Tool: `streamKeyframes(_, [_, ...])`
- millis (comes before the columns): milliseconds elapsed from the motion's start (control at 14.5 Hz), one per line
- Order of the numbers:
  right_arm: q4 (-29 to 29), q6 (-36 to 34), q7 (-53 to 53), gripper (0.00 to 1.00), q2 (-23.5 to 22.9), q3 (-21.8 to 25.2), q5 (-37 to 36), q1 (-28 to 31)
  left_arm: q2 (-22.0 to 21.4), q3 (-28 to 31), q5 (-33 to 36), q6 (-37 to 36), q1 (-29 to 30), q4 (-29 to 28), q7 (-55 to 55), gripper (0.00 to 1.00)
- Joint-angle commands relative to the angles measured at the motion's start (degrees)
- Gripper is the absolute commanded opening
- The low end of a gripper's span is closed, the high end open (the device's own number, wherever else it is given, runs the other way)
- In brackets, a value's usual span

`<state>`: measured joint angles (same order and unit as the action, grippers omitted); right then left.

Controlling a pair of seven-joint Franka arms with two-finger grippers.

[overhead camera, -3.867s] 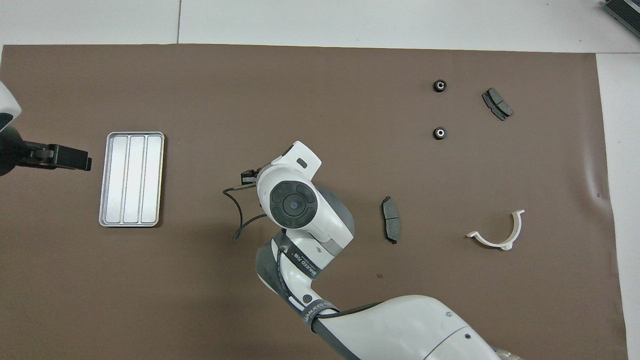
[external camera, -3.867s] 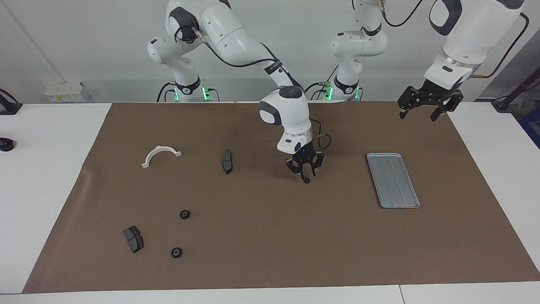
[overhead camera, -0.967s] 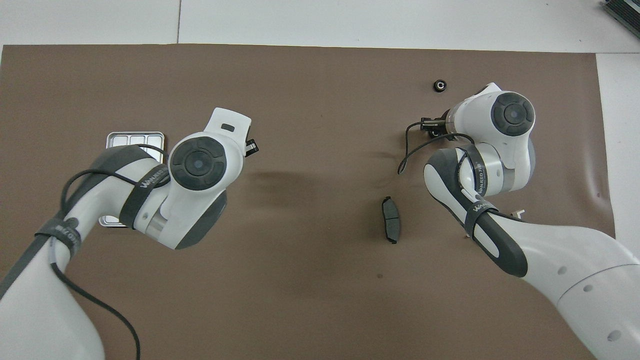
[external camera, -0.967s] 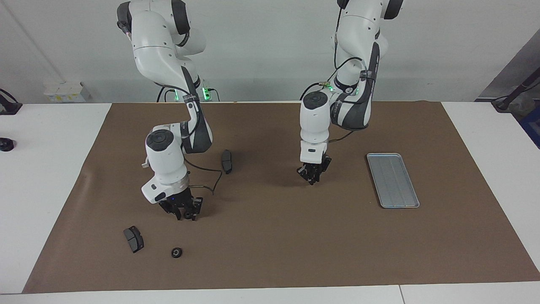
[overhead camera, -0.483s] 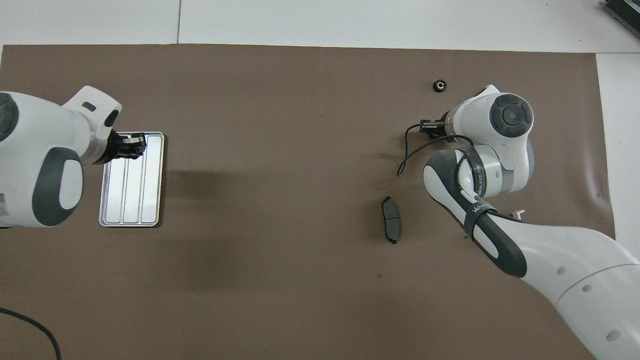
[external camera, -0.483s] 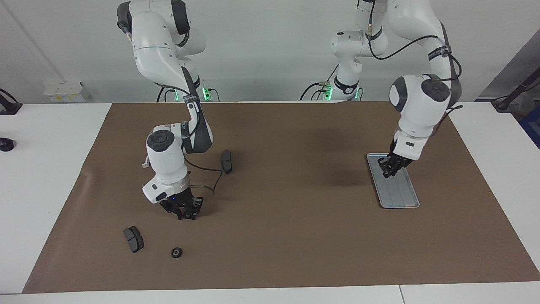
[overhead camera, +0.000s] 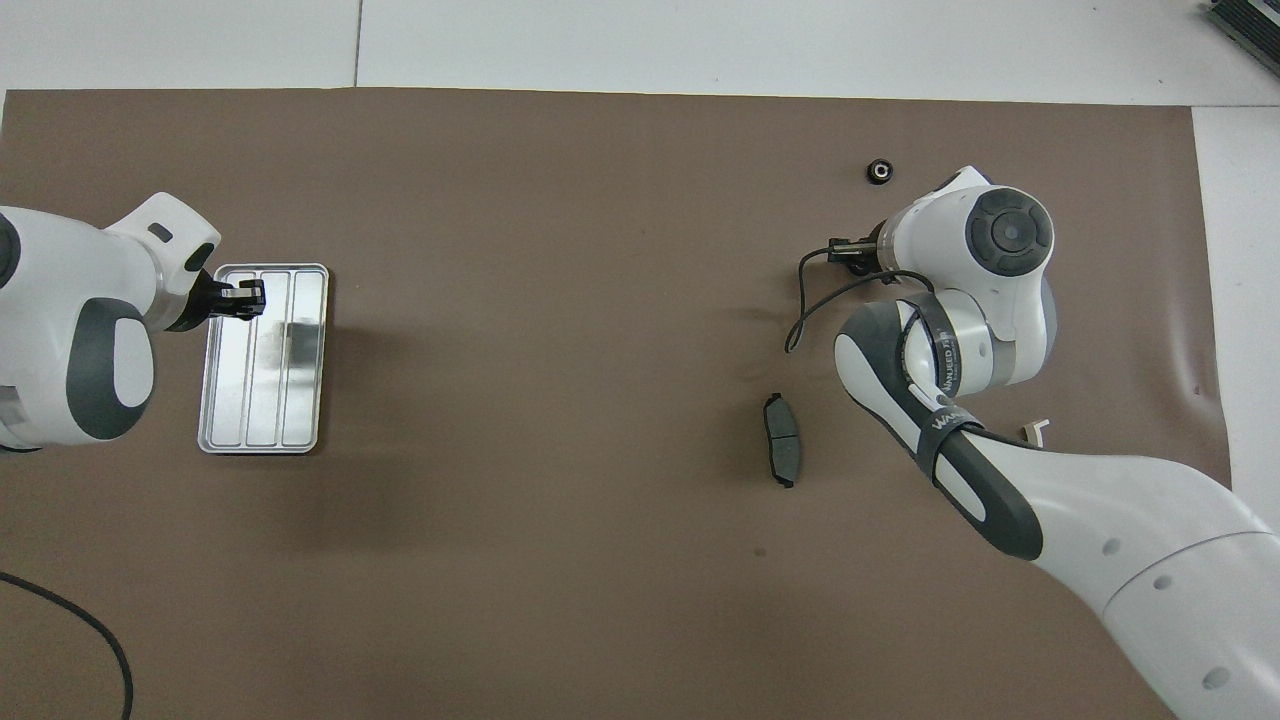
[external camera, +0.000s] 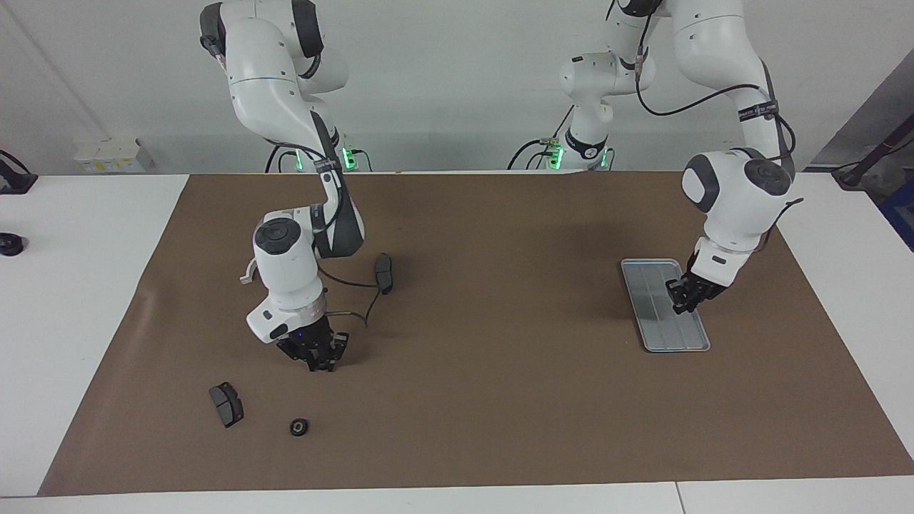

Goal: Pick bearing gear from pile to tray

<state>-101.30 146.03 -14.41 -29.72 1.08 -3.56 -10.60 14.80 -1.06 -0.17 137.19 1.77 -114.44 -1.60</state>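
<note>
A matt brown paper-like sheet (external camera: 500, 400) is laid over the smooth white table (external camera: 71, 285). The tray (overhead camera: 262, 400) is seen as brushed, faintly reflective metal.

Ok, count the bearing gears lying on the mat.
1. The bearing gear lies on the mat toward the right arm's end, beside the dark pad. Another may be hidden under the right gripper.
</note>
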Motion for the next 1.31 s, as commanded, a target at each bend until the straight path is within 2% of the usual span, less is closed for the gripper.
streamKeyframes(0, [3.0,0.4,1.2,0.2,0.3,-0.3,0.0,-3.1,3.3,0.4,-1.2,5.6,0.0,-0.2,3.6,0.0])
streamKeyframes(207, [6.1,1.0,1.0,0.2,0.3,-0.3,0.0,-8.9,3.5,0.4,-1.2,5.8,0.6,-0.3,5.0,0.01])
streamKeyframes(276, [6.6,1.1,0.9,0.2,0.2,-0.3,0.0,-10.9,3.5,0.4,-1.2,5.8,0.4,-0.3,5.1,0.61])
streamKeyframes(345, [6.8,1.2,0.7,0.2,0.2,-0.3,0.1,-13.1,3.4,0.4,-1.1,5.5,0.4,-0.3,5.3,1.0])
streamKeyframes(483, [7.0,2.5,-2.3,0.21,0.1,-0.3,0.1,-17.2,2.0,0.3,-1.1,1.3,0.3,0.7,5.2,1.0])
streamKeyframes(621, [7.1,10.2,-6.7,0.21,-2.0,-0.3,0.2,-21.2,-2.0,0.0,-1.1,-6.6,0.3,2.9,5.0,1.0])
streamKeyframes(691, [7.7,11.5,-8.5,0.24,-3.3,-0.3,-0.5,-23.0,-3.7,-0.2,-1.1,-10.1,0.3,4.0,4.7,1.0])
streamKeyframes(967, [20.0,11.6,-15.3,0.24,-12.0,-0.3,-0.4,-26.3,-7.8,-1.8,-1.2,-22.3,-0.4,9.1,2.7,1.0])
streamKeyframes(1105, [20.7,11.4,-17.3,0.25,-12.2,-0.3,-0.2,-27.4,-8.6,-2.2,-1.1,-25.0,-1.9,11.0,-2.3,1.0])
streamKeyframes(1243, [20.7,11.4,-21.3,0.32,-12.1,-0.3,0.0,-28.5,-9.0,-2.5,-0.9,-24.9,-5.2,11.2,-8.6,1.0])
